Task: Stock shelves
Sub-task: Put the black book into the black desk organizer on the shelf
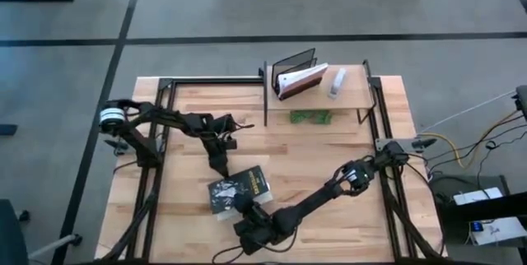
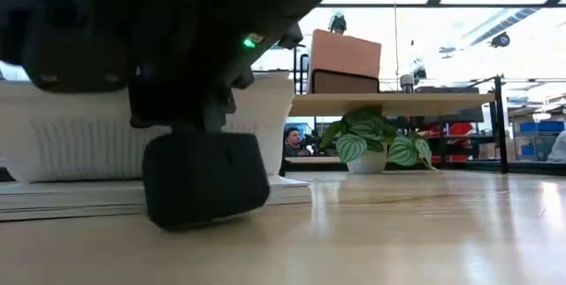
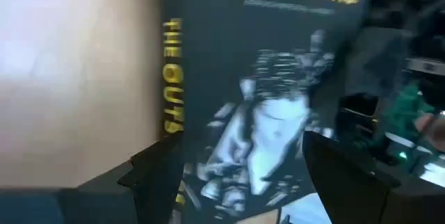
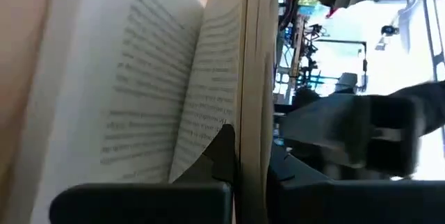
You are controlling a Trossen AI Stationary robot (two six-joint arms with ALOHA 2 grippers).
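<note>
A black paperback (image 1: 239,189) lies on the tabletop near the front, cover up. The shelves (image 1: 321,92) stand at the far right, a light wood board on black legs. My left gripper (image 1: 221,169) points down over the book's far left corner. It is open, one finger (image 3: 156,175) beside the spine and the other (image 3: 341,175) over the cover; whether they touch does not show. My right gripper (image 1: 245,209) is at the book's near edge, shut on part of the book (image 4: 160,99). My right gripper has one finger (image 4: 222,151) pushed in between the printed pages and the other outside. Between them it pinches a thin bundle of cover and pages (image 4: 254,113) at the book's near edge. The fingers come nearly level from the near side, and the book is parted there.
On the shelf board stand a black wire rack (image 1: 292,63) with a leaning book (image 1: 300,80) and a white object (image 1: 336,82). A green plant (image 2: 371,143) sits under the board. Bare tabletop lies between the paperback and the shelves.
</note>
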